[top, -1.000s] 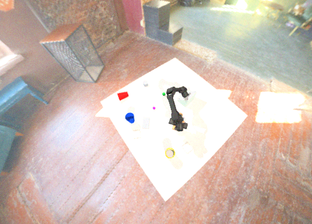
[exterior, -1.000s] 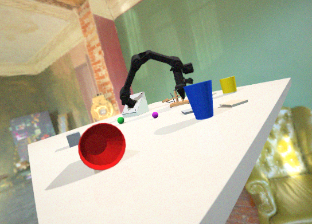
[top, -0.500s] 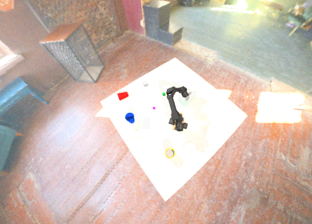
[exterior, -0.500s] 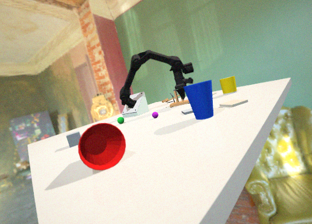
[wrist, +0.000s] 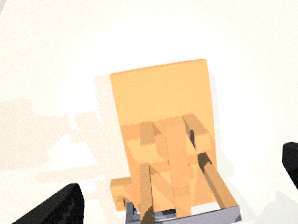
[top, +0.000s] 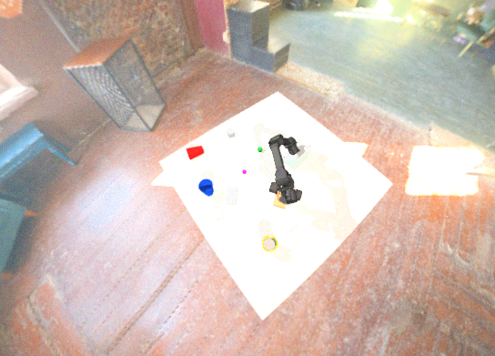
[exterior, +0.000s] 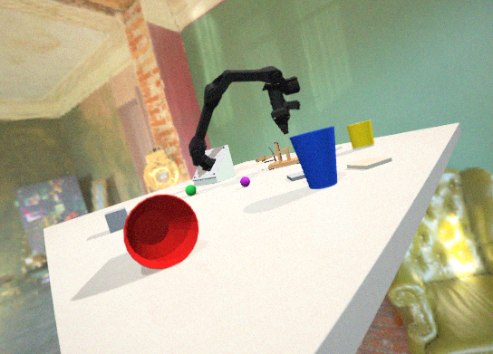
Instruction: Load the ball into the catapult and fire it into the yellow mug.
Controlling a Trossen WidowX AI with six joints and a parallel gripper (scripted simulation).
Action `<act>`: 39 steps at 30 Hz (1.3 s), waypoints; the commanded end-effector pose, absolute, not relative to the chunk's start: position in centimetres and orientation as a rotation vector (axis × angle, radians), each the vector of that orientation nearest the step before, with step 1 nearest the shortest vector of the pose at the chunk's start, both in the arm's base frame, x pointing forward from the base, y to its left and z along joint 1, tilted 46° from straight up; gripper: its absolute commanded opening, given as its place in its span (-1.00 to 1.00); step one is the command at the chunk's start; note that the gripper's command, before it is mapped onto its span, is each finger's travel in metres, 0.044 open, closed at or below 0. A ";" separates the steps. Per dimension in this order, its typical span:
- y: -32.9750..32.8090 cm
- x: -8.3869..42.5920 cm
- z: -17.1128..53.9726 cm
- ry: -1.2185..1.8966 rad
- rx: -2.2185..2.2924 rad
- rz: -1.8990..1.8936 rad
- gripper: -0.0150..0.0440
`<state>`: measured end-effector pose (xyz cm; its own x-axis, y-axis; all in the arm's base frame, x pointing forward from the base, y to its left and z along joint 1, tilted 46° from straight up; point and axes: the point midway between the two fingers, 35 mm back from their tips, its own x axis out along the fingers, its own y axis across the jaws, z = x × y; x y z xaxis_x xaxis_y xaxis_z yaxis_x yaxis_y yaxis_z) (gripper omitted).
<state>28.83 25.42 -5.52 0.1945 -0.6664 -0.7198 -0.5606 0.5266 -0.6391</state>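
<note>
The wooden catapult (top: 279, 202) (exterior: 285, 164) (wrist: 162, 97) stands on the table. In the wrist view its bare base end is at the middle, its posts and arm nearer the bottom edge. My gripper (top: 291, 198) (exterior: 285, 132) (wrist: 182, 170) is open and empty above it, the fingers wide apart on either side. The yellow mug (top: 269, 243) (exterior: 361, 135) stands upright beyond the catapult. A green ball (top: 259, 149) (exterior: 190, 190) and a purple ball (top: 244, 171) (exterior: 245, 181) lie on the table. The catapult's cup is not visible.
A blue cup (top: 206, 188) (exterior: 317, 161) stands upright; a red cup (top: 195, 152) (exterior: 160, 231) lies on its side. A grey block (top: 231, 133) (exterior: 116, 220), a flat grey slab (exterior: 295, 177) and a beige slab (exterior: 369, 163) lie around. A white box (exterior: 226, 163) stands beside the arm's base.
</note>
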 end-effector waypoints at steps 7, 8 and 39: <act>28.5 27.5 -1.9 1.467 -1.125 -0.097 1.00; 28.5 27.5 -1.9 1.467 -1.125 -0.097 1.00; -2.6 36.5 14.1 1.329 -0.686 -0.509 0.53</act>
<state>36.82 -2.42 14.20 0.1800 -0.6864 -0.7046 -0.0395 0.7107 -0.7024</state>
